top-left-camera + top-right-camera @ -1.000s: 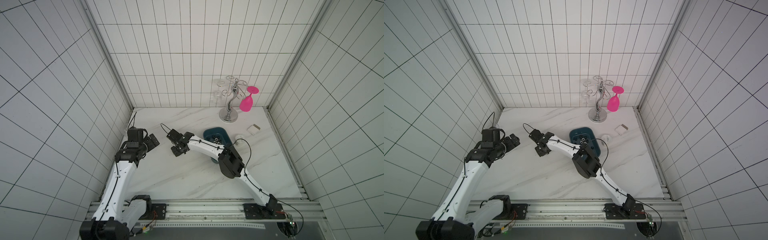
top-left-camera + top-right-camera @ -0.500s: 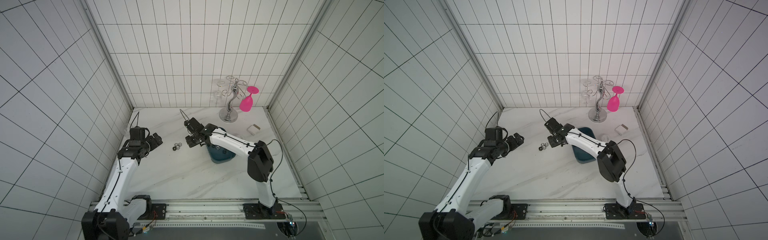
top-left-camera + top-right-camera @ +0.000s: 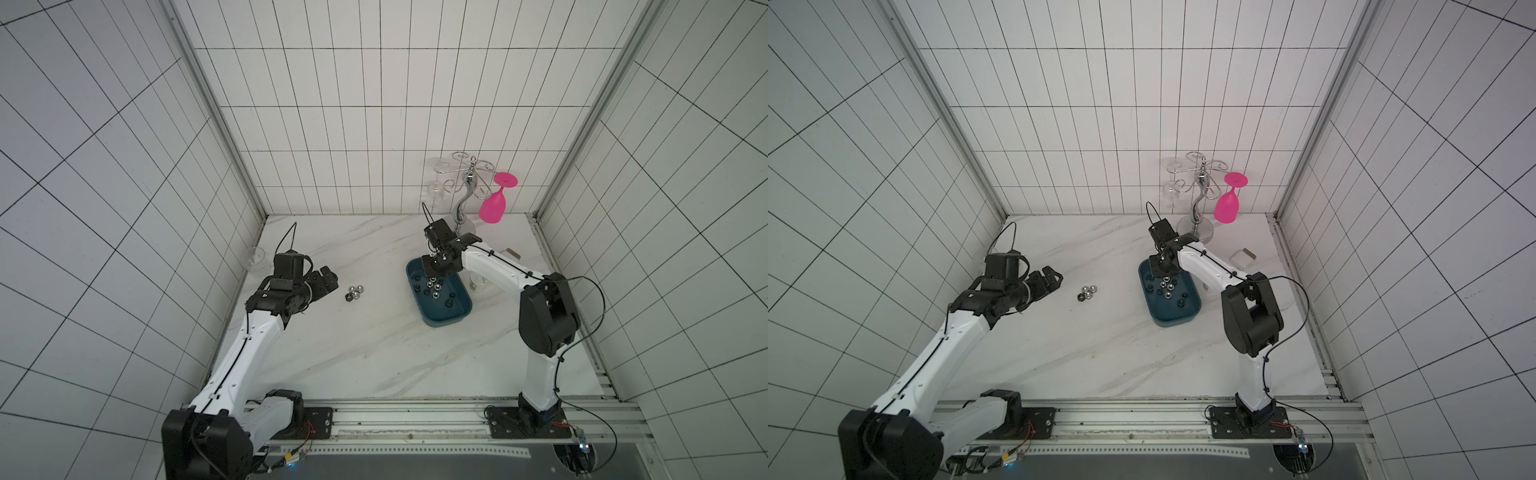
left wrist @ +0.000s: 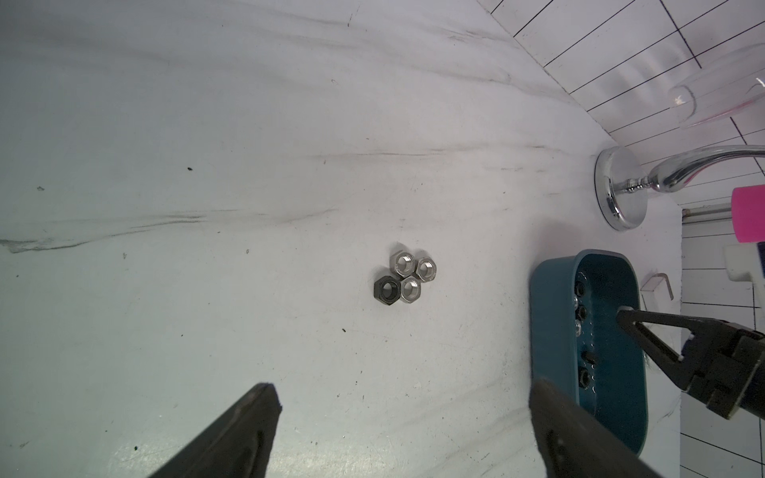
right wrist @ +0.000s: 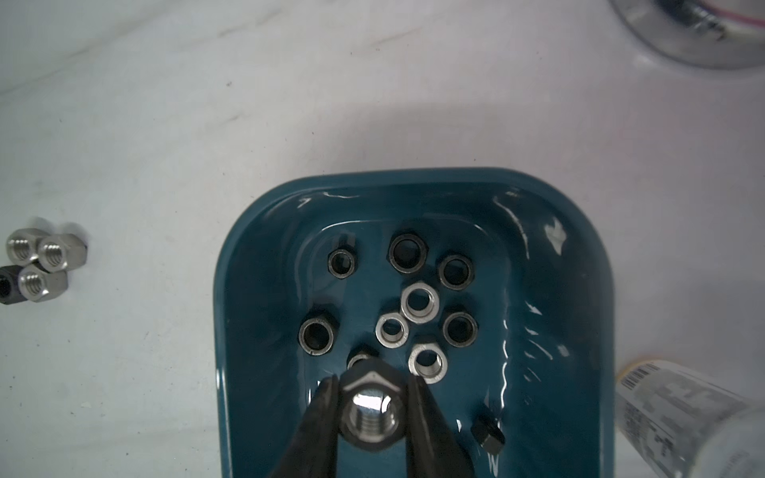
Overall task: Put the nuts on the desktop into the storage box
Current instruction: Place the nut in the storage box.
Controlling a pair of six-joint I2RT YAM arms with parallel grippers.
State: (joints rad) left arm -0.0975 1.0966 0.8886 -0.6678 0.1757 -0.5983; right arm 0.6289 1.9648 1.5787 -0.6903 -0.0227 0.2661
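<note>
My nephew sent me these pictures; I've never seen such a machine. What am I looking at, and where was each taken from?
Two white-and-black robot arms stand at a white marble-patterned tabletop. Two pictures look down from overhead; the other two come from cameras on the arms' wrists. The right claw is shut on a small hexagonal metal nut above the shallow dark teal plastic tub, where about ten nuts already lie. Four more nuts, three silver and one black, sit clustered on the tabletop before the open left claw.
</note>
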